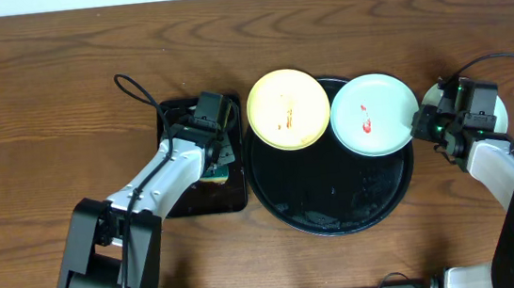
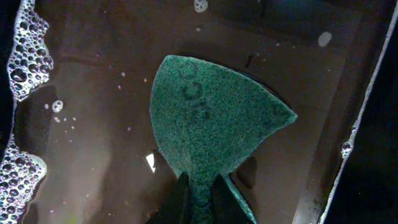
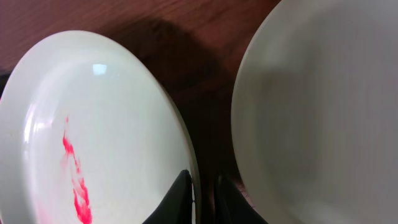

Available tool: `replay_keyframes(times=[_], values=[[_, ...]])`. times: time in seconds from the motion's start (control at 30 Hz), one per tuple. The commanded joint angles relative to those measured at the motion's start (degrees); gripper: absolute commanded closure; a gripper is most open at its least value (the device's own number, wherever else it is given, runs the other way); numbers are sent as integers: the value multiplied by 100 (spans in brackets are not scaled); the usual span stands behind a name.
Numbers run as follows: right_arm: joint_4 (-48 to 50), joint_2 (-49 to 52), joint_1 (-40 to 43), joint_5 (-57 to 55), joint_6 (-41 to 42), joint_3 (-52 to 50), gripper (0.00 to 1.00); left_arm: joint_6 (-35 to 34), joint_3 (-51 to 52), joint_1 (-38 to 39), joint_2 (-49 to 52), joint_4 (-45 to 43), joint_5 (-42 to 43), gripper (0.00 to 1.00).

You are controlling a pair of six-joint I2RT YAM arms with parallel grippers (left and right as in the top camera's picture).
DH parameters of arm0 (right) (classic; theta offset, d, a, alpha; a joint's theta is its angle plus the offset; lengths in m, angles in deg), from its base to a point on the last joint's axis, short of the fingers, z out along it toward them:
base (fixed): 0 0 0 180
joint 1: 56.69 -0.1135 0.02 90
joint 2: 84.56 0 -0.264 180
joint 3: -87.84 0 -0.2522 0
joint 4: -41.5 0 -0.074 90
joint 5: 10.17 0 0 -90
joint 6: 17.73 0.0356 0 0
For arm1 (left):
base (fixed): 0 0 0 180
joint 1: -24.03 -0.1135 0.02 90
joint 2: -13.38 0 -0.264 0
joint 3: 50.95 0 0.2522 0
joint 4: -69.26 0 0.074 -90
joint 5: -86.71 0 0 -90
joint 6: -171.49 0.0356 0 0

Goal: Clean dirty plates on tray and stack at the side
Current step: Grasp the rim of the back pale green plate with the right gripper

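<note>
While the mint plate (image 1: 374, 114), marked with a red smear, sits over the upper right rim of the tray (image 1: 335, 214), its right edge is pinched in the right end effector (image 3: 200, 202). The jaws there are narrow, closed on the rim. In the right wrist view the rim runs straight up from between the fingers. The smeared face lies to that end effector's left, toward the middle of the tray. Being round, the plate has no long axis. I cannot tell whether it is lifted clear of the tray.

Just beside it on the left is the yellow plate (image 1: 289, 110), with an orange smear, over the tray's upper left rim. The two plates look to be touching or nearly so. To the right of the grip, on the table (image 1: 44, 89), lies a third plate (image 3: 311, 112) with no smear showing.

Further left, past the yellow plate, the left end effector (image 2: 200, 202) is at a small tray (image 1: 226, 196) of soapy water. Its jaws are narrow, clamped on the tail of a green pad (image 2: 211, 118).

The right arm is nearer the mint plate and has it. The pad is well apart from it, with the yellow plate between. The next move likely depends on closing that gap, so that pad and smeared face meet.
</note>
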Motion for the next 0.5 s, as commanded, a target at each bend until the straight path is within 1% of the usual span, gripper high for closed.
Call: replay_keyframes(times=[0.0, 0.2, 0.47], values=[[17, 52, -46, 26, -15, -15, 89, 72, 48, -17, 142, 76, -74, 93], [11, 55, -48, 26, -11, -15, 91, 72, 48, -17, 142, 74, -74, 92], [17, 70, -50, 24, -15, -26, 89, 72, 48, -17, 142, 74, -74, 93]])
